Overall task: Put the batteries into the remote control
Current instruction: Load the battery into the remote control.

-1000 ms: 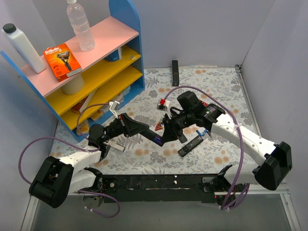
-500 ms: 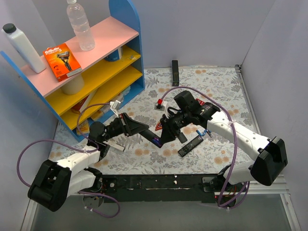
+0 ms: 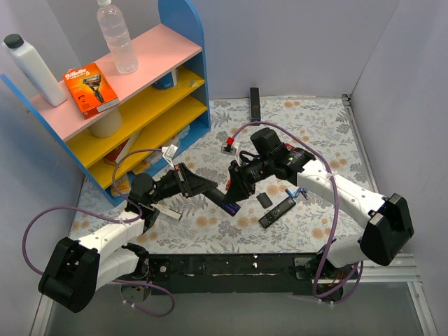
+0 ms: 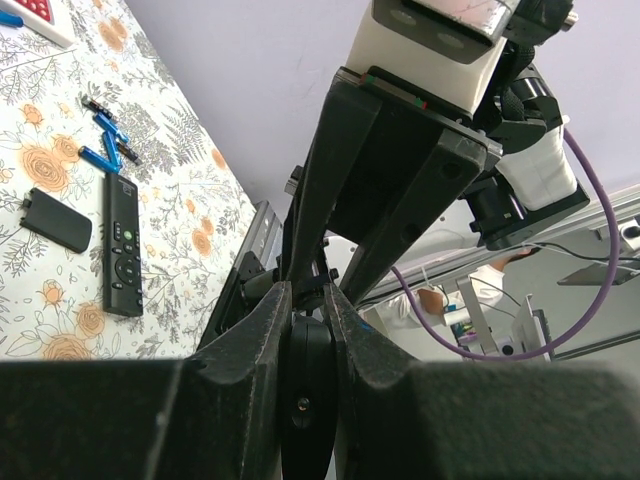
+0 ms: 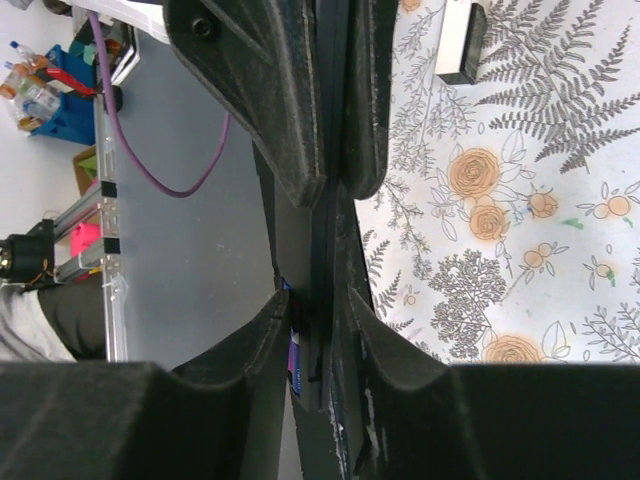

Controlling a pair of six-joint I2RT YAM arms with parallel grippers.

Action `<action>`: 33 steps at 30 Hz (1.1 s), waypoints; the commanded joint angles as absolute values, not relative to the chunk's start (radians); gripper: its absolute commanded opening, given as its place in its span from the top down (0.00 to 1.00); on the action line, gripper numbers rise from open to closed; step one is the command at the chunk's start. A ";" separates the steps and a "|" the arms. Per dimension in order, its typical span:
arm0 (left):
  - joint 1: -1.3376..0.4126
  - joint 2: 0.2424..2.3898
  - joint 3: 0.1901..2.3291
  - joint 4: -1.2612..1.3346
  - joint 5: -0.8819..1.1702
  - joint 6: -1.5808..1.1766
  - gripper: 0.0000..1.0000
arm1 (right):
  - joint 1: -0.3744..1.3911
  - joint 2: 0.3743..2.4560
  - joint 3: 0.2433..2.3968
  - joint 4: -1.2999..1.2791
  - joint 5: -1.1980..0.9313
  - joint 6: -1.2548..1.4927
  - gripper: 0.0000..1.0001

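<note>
Top external: I am looking steeply down from above and behind the arm bases, taking in the whole table [image 3: 315, 119] and the shelf [image 3: 154, 49] from afar.
Left wrist: I am peering along the left gripper [image 4: 308, 297] toward the right gripper [image 4: 315, 280], very near, with the table tilting away at left.
Right wrist: I am sighting along its own fingers, close up, with the table running down the right.
Shared: all three are catching the remote control [image 5: 318, 300]; top and left wrist are both showing the batteries [image 4: 105, 140].

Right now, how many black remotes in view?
2 sure. One black remote is clamped in the left gripper; a second remote lies buttons-up on the table beside the battery cover. The black bar at the far edge might be a third.
</note>
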State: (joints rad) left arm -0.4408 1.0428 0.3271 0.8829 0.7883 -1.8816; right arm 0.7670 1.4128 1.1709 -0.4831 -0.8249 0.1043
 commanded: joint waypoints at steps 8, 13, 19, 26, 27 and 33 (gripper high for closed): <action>-0.463 1.000 0.364 0.963 0.798 -1.944 1.00 | 0.764 1.428 1.173 -0.388 -0.787 0.112 0.63; -0.462 0.986 0.364 0.832 0.756 -1.902 1.00 | 0.762 1.378 1.167 -0.403 -0.663 0.110 0.48; -0.462 0.947 0.383 0.516 0.640 -1.783 1.00 | 0.709 1.284 1.132 -0.472 -0.425 0.121 0.40; -0.460 0.937 0.370 0.364 0.531 -1.761 1.00 | 0.666 1.184 0.993 -0.498 -0.190 0.130 0.22; -0.460 0.937 0.368 0.353 0.522 -1.766 1.00 | 0.666 1.189 0.982 -0.514 -0.143 0.132 0.22; -0.457 0.945 0.376 0.265 0.459 -1.776 1.00 | 0.673 1.262 0.914 -0.555 -0.008 0.166 0.18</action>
